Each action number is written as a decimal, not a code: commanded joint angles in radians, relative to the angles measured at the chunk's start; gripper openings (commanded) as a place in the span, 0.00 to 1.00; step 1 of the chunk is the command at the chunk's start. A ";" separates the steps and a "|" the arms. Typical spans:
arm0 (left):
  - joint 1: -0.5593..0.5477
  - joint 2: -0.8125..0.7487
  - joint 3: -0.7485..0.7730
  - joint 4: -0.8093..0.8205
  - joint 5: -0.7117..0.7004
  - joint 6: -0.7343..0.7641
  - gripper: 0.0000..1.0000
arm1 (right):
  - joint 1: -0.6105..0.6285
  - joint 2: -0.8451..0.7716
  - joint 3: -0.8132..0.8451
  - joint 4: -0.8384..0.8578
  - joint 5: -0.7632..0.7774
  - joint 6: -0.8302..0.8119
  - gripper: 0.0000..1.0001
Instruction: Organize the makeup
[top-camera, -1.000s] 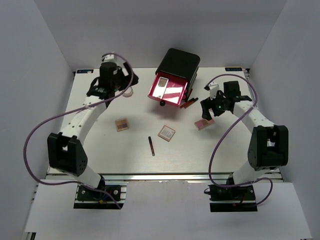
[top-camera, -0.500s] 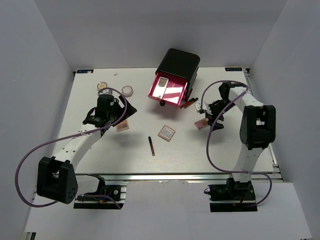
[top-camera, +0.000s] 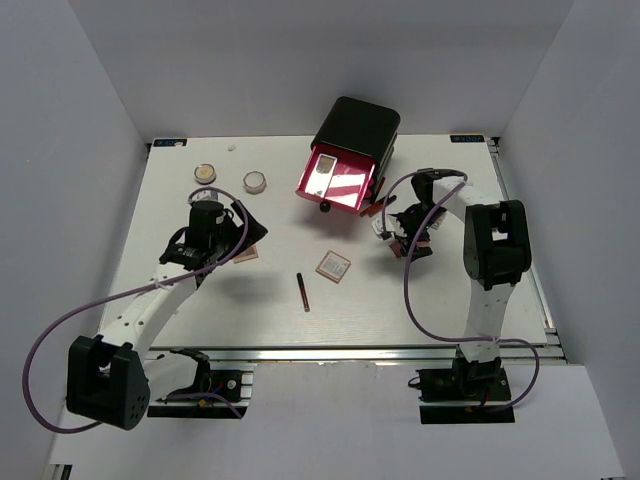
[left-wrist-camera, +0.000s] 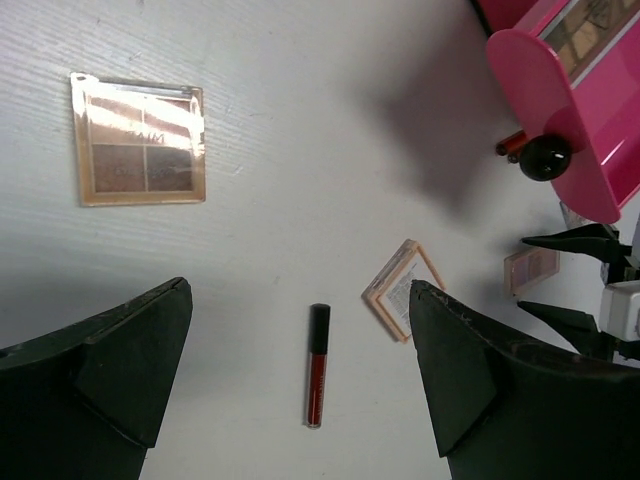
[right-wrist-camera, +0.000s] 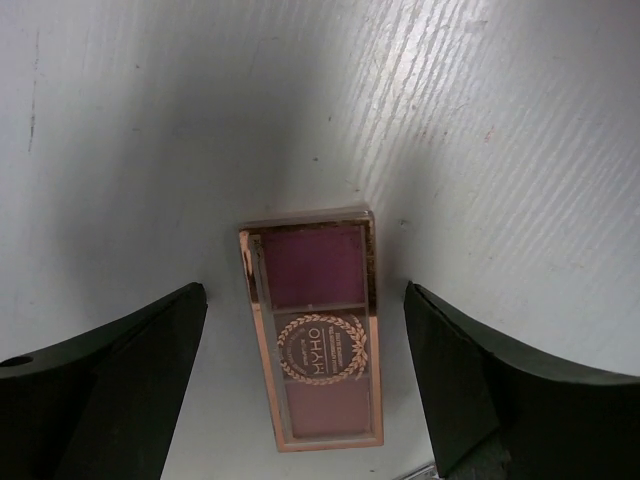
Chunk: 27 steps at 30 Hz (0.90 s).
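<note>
Findings at time of inspection: within the last second both arms had shifted position. The left gripper (top-camera: 238, 238) had left the back corner, where two round compacts (top-camera: 205, 173) sat uncovered, and hung low above the table (top-camera: 360, 310). Its jaws were spread wide and empty. In its wrist view a square palette (left-wrist-camera: 140, 150) lay ahead of the fingers, apart from them. A dark red stick (left-wrist-camera: 316, 365) and a second square palette (left-wrist-camera: 403, 303) lay further off.

The right gripper (right-wrist-camera: 300, 295) had swung inward and was down over a long palette (right-wrist-camera: 315, 340) near the open pink drawer (top-camera: 340, 180) of the black box (top-camera: 358, 128). Its jaws were released, one finger on either side of the palette, with a gap showing on both sides. Nothing was held.

Assessment: the right arm was lined up for a pick, needing only to close. One item already lay in the drawer; the rest of the makeup remained on the table, so the task was at an early stage
</note>
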 joint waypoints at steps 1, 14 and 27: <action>0.004 -0.046 -0.019 -0.020 -0.030 -0.010 0.98 | 0.008 0.016 0.026 -0.020 0.064 0.005 0.84; 0.004 -0.071 -0.031 -0.038 -0.057 0.001 0.98 | 0.017 -0.129 -0.030 0.046 0.060 -0.004 0.18; 0.010 -0.057 -0.033 -0.015 -0.044 0.013 0.98 | 0.257 -0.339 0.224 0.280 0.116 -0.078 0.14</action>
